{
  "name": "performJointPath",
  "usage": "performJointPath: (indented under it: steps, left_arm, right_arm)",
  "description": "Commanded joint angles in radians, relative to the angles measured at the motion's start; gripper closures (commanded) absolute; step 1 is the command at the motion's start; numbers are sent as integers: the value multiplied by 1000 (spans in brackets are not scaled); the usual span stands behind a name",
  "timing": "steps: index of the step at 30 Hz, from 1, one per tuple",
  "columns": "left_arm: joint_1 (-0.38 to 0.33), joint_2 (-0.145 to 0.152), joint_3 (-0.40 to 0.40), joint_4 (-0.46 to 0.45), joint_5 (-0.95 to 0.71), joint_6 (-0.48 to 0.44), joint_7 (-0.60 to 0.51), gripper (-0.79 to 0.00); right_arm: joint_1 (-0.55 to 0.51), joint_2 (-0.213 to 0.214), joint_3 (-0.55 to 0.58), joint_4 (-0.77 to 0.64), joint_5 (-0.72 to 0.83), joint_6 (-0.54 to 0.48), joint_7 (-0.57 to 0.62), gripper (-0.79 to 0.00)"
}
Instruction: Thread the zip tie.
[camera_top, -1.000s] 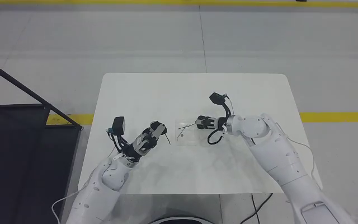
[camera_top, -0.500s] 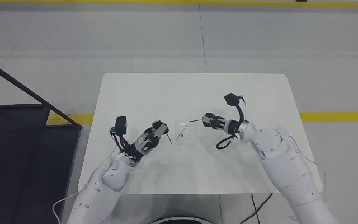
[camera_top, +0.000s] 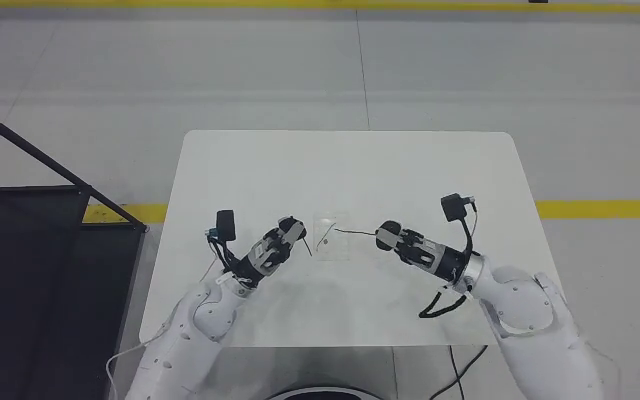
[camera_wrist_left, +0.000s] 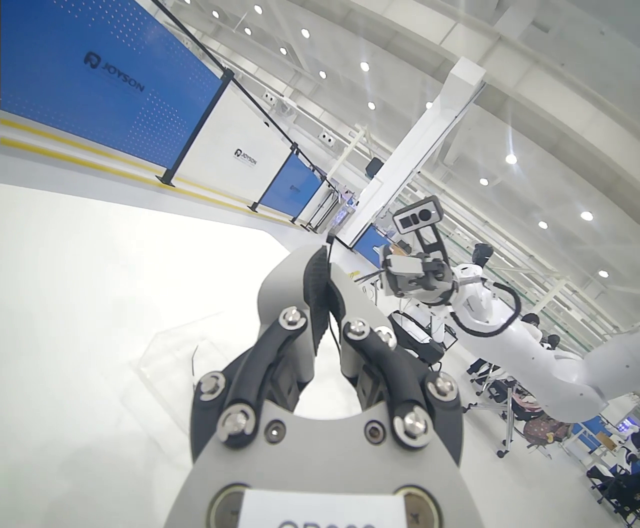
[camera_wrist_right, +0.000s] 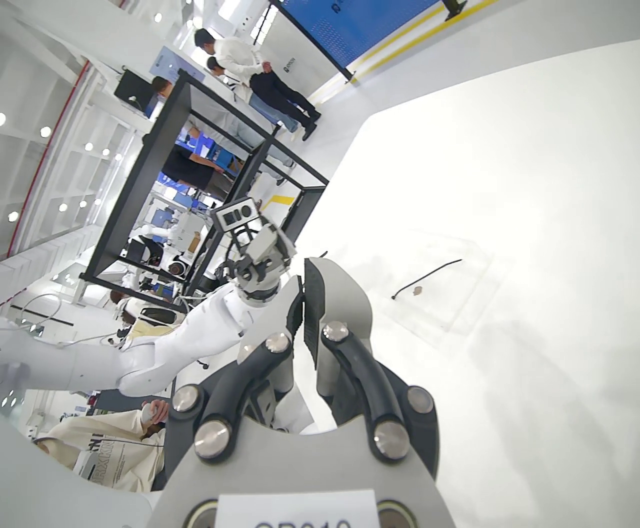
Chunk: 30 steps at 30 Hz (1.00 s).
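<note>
My left gripper (camera_top: 290, 229) hangs just left of a clear flat tray (camera_top: 340, 252), shut on a thin black zip tie (camera_top: 304, 246) whose free end slants down toward the table. In the left wrist view the tie (camera_wrist_left: 330, 244) sticks out past the closed pads of that gripper (camera_wrist_left: 325, 280). Right of the tray, my right gripper (camera_top: 384, 237) is shut on another thin black zip tie (camera_top: 352, 232) that points left over the tray. The two grippers face each other, apart. A third short tie (camera_wrist_right: 427, 274) lies loose in the tray (camera_wrist_right: 465, 305).
The white table (camera_top: 420, 170) is bare at the back and to the right. A black frame and dark panel (camera_top: 40, 260) stand beside the table's left edge. Cables (camera_top: 440, 300) loop from the right arm.
My right arm has risen and drawn back toward the front right, its tie still reaching over the tray. My left gripper has edged slightly toward the tray.
</note>
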Motion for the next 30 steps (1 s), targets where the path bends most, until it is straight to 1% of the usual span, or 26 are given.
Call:
performJointPath:
  steps: [1,9,11,14,17,19,26,30]
  left_arm:
    - [0,0,0,0,0,0,-1,0]
    - [0,0,0,0,0,0,-1,0]
    - [-7,-1,17,-4,-2,26,-51,0]
    - [-43,-10,43,-16,22,106,-66,0]
    - [-62,-20,68,-19,74,155,-22,0]
    - [-73,-26,80,-9,99,163,17,0]
    - [-121,-44,116,69,167,141,139,0]
    - [-140,-52,130,111,197,136,174,0]
  right_arm:
    - [1,0,-1,1,0,4,1,0]
    - [1,0,-1,1,0,4,1,0]
    - [1,0,-1,1,0,4,1,0]
    - [9,-4,-14,7,49,26,-17,0]
    - [35,-6,-17,42,134,19,-2,0]
    - [39,-6,-13,61,182,17,-1,0]
    - [30,-10,-14,103,295,33,-23,0]
    - [34,-10,-17,117,306,53,-12,0]
